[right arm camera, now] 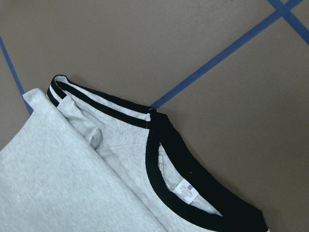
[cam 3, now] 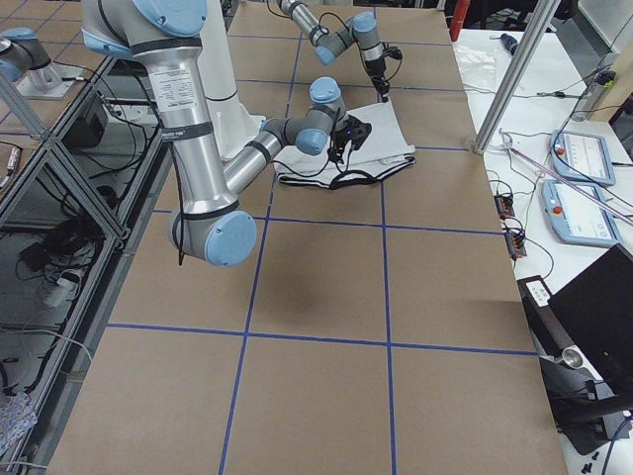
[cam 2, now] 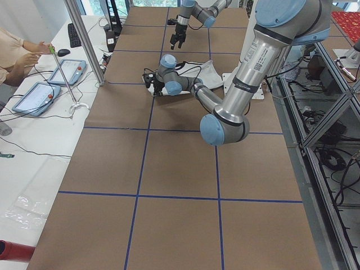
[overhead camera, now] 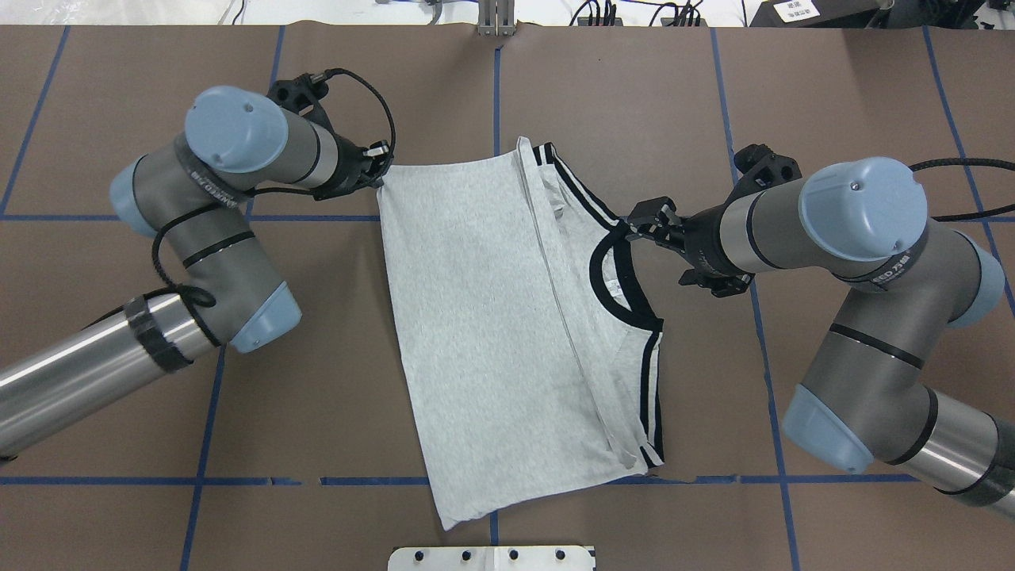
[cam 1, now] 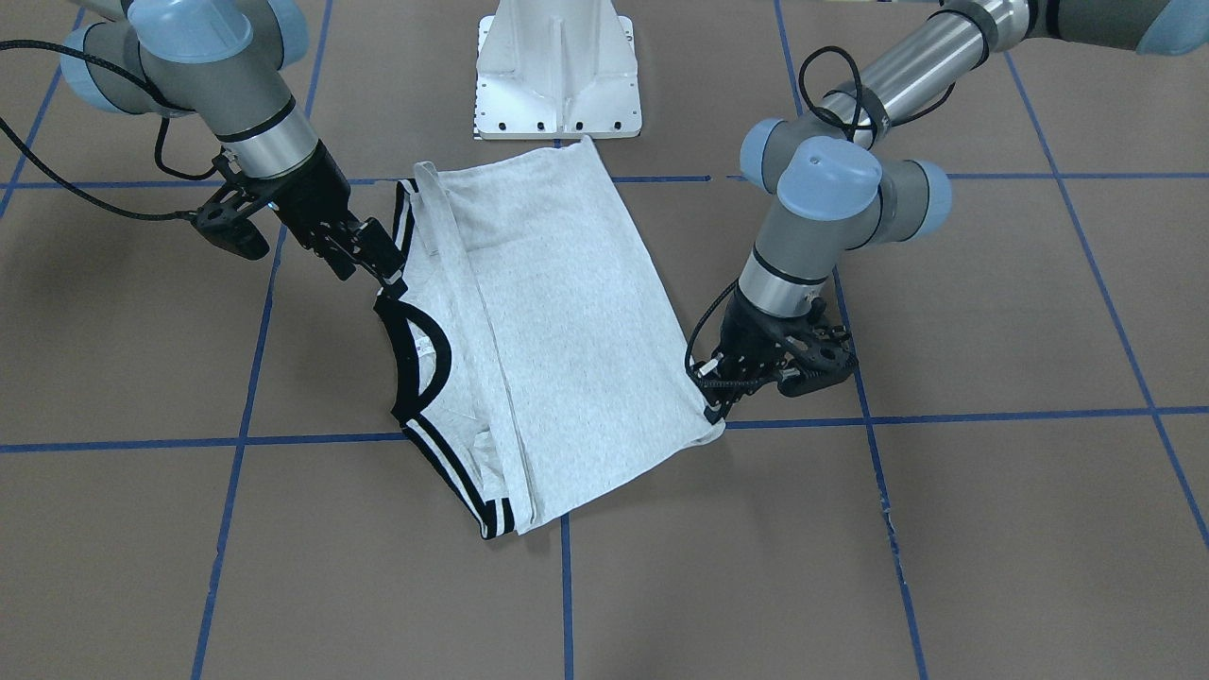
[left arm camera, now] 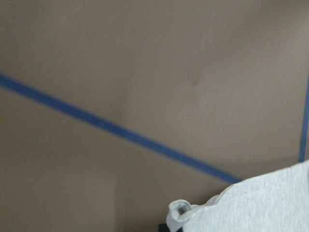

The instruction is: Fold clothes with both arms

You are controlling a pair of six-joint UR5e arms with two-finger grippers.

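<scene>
The grey T-shirt [overhead camera: 476,317] lies on the brown table with its hem end folded up towards the collar; its print is hidden. Its black collar [overhead camera: 614,285] and striped shoulders point to the overhead view's right. My left gripper [overhead camera: 382,170] is shut on the far corner of the folded edge, which shows bunched in the left wrist view [left arm camera: 181,212]. My right gripper [overhead camera: 634,228] is at the collar's far end and is wide open. In the front view the left gripper [cam 1: 710,397] is on the right and the right gripper [cam 1: 387,276] on the left. The right wrist view shows the collar [right arm camera: 159,145] and its label.
The white pedestal base [cam 1: 557,76] stands at the robot's side of the shirt. Blue tape lines [overhead camera: 238,480] cross the table. Tablets [cam 2: 67,70] and a metal post [cam 2: 84,50] stand on the operators' white table, beyond the far edge.
</scene>
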